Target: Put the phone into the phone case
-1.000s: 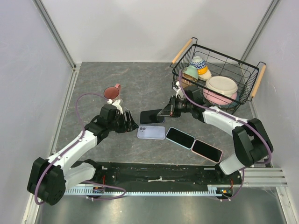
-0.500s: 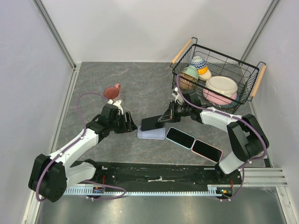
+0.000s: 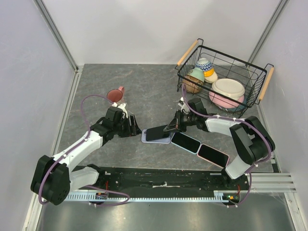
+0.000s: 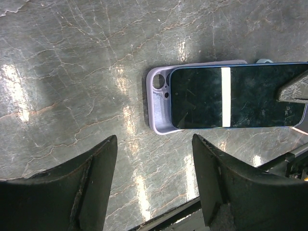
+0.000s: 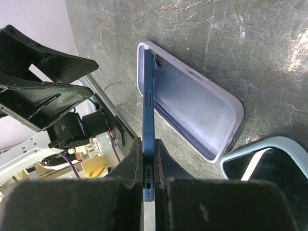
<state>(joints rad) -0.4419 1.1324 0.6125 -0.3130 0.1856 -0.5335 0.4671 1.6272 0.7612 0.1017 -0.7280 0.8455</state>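
Observation:
A dark blue phone (image 3: 158, 133) with a black screen is pinched at its charging-port end by my right gripper (image 3: 172, 128), which is shut on it. The phone (image 5: 148, 120) slants over the empty lilac phone case (image 5: 192, 110) lying open side up on the table. Its far end reaches the case's camera-hole rim and its held end is raised. In the left wrist view the phone (image 4: 236, 96) covers most of the case (image 4: 156, 101). My left gripper (image 3: 132, 129) stands open just left of the case, empty, jaws wide (image 4: 154, 192).
Two more phones lie right of the case, one in a teal case (image 3: 186, 142), one in a pink case (image 3: 213, 155). A wire basket (image 3: 234, 56) of bowls stands at the back right. A pink cup (image 3: 114, 94) sits behind the left arm.
My right gripper has carried the phone forward, from behind the case down onto it. The left arm has barely shifted.

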